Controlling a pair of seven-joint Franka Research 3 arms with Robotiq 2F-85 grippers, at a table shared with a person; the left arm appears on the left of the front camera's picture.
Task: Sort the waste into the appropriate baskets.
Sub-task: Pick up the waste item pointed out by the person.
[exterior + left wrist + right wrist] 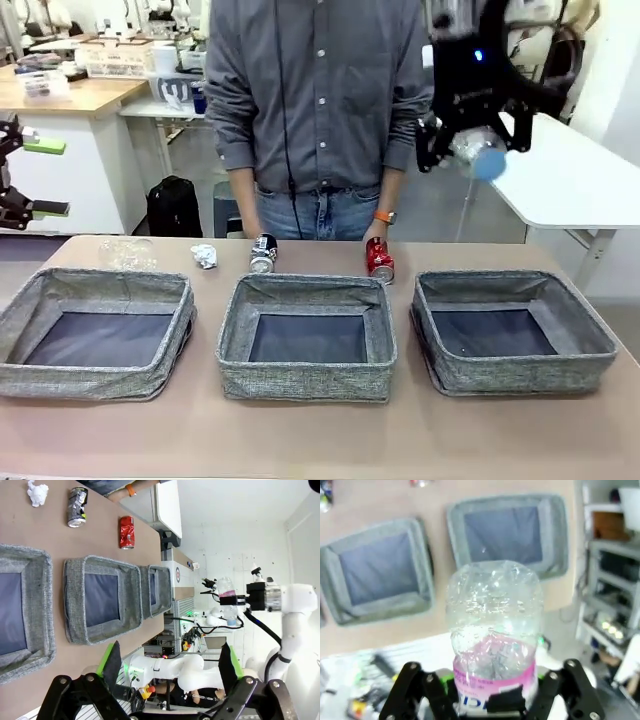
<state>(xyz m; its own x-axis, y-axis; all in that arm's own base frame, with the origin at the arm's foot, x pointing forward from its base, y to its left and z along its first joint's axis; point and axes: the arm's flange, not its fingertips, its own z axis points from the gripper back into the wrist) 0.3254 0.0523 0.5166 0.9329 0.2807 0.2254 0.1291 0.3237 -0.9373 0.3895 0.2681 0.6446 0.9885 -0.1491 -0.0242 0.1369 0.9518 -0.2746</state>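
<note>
One clear bottle (492, 610) (pink label, blue cap), clamped in right gripper (492, 696), left gripper (170, 661) wide open, empty

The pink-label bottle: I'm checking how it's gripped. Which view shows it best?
The right wrist view: the bottle stands large and close, its pink label clamped by the fingers of the right gripper. The front view gives mainly its blue cap, high at right. The left wrist view shows the bottle small and far off.

Brown table (320, 440): left bin (90, 382), middle bin (305, 382), right bin (520, 376) in a near row; behind them, left to right, clear bottle (127, 253), white wad (204, 257), black-and-white can (263, 254), red can (379, 262).
</note>
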